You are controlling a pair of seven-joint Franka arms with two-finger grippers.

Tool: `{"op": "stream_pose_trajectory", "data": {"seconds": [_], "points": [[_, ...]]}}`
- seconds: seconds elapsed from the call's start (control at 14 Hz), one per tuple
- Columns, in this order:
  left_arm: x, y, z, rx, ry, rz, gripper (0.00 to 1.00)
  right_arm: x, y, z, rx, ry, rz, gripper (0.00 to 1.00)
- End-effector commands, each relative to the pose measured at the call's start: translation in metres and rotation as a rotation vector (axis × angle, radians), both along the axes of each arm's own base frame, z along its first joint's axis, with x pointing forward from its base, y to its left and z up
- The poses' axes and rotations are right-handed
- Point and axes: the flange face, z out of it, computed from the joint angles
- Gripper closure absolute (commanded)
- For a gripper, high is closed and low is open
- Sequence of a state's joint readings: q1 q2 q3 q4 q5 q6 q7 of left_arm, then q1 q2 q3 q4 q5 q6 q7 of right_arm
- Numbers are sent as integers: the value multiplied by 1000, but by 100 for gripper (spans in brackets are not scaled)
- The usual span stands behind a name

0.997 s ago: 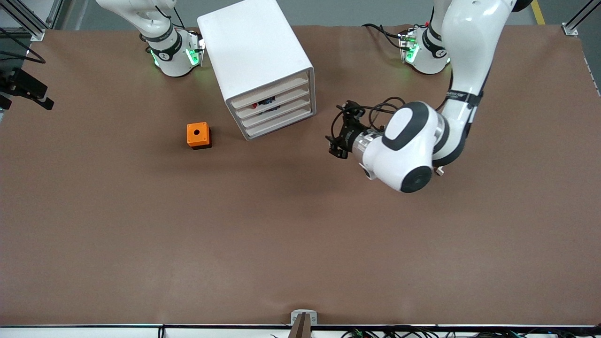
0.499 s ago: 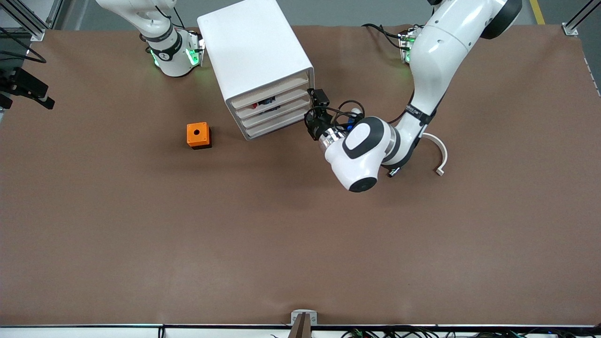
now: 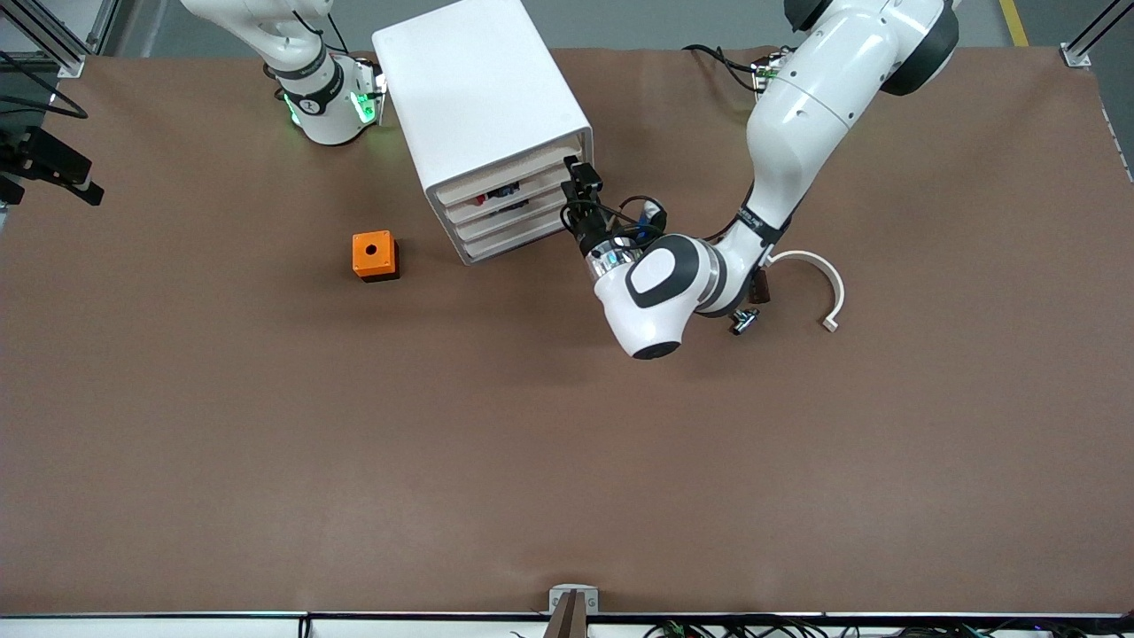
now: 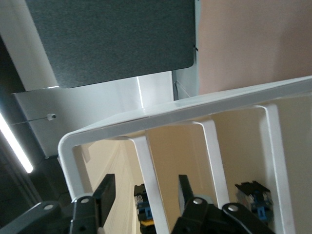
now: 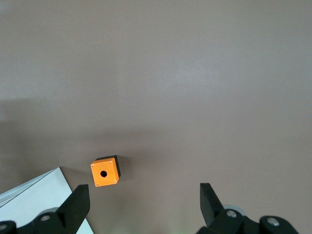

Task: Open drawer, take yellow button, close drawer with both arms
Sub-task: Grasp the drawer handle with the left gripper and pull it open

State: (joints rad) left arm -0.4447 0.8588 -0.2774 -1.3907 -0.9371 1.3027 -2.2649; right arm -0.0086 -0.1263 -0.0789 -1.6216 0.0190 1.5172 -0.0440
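Observation:
The white cabinet [image 3: 483, 106] stands toward the robots' bases, its four drawers shut. My left gripper [image 3: 578, 182] is at the drawer fronts, at the corner toward the left arm's end. It is level with the uppermost drawer [image 3: 523, 168]. In the left wrist view the left gripper [image 4: 145, 192] is open, with its fingers [image 4: 106, 195] on either side of that drawer's white edge [image 4: 146, 165] and a gap on each side. Inside, between them, shows the button [image 4: 144, 209], black and blue with a bit of orange. My right gripper [image 5: 145, 204] waits open over bare table.
An orange cube with a round hole [image 3: 375, 255] sits on the table beside the cabinet, toward the right arm's end, also seen as the orange cube [image 5: 104, 172]. A white curved strip [image 3: 819, 283] lies by the left arm's elbow. A second black-and-blue part [image 4: 253, 195] lies in a lower drawer.
The left arm has swung in toward the cabinet, bringing its gripper up to the drawer fronts, with its fingers closing in. The right arm's base has not moved.

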Motion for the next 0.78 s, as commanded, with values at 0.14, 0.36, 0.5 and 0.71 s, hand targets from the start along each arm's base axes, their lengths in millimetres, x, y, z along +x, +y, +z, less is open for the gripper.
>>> {"op": "stream_pose_trajectory", "data": {"seconds": [0.14,0.36,0.5,0.71], "points": [[-32,-32,-2,9,68,-35,50,-8,-2,3,-2,-3,5,0],[-40,-36,-4,15,77,-44,69,-8,-3,5,-2,-9,2,0],[-41,-36,-5,45,88,-43,77,-7,-4,5,-2,-8,-7,0],[-38,-34,-7,82,102,-35,88,-7,-10,2,3,17,-22,0]]}}
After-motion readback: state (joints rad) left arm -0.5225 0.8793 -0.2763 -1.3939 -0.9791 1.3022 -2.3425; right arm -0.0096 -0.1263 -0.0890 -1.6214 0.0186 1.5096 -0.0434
